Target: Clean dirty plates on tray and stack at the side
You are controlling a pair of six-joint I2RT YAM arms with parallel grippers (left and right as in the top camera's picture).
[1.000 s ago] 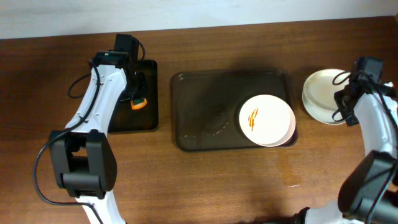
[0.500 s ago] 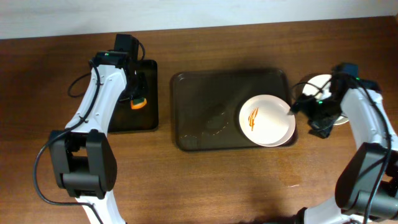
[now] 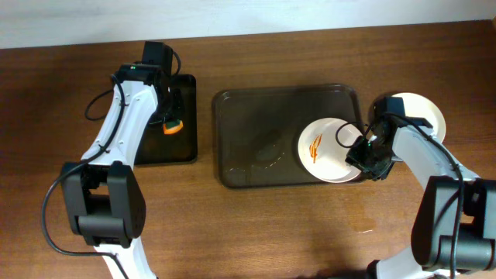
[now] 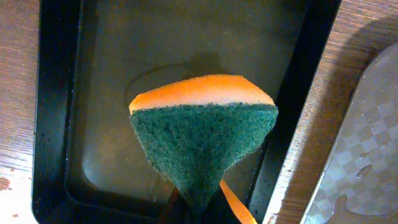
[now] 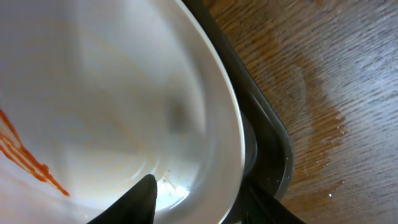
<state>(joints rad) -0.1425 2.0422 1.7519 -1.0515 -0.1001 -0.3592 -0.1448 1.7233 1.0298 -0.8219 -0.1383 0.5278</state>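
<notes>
Right gripper (image 3: 361,154) straddles the plate (image 3: 322,164) rim at the large tray's right end, grip unclear. Stiff, slick, light: pinch the rim. Left gripper (image 3: 170,120) clenches the sponge (image 4: 202,143).

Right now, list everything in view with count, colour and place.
table: one, brown wood, under everything
large tray: one, dark, centre
dirty plate: one visible, white with orange streaks, right end of large tray
clean plates: stack, count unclear, white, right of large tray
small tray: one, black, left
sponge: one, orange and green, above small tray
left fingers: dark, pinching the sponge
right fingers: dark, either side of the dirty plate's rim
</notes>
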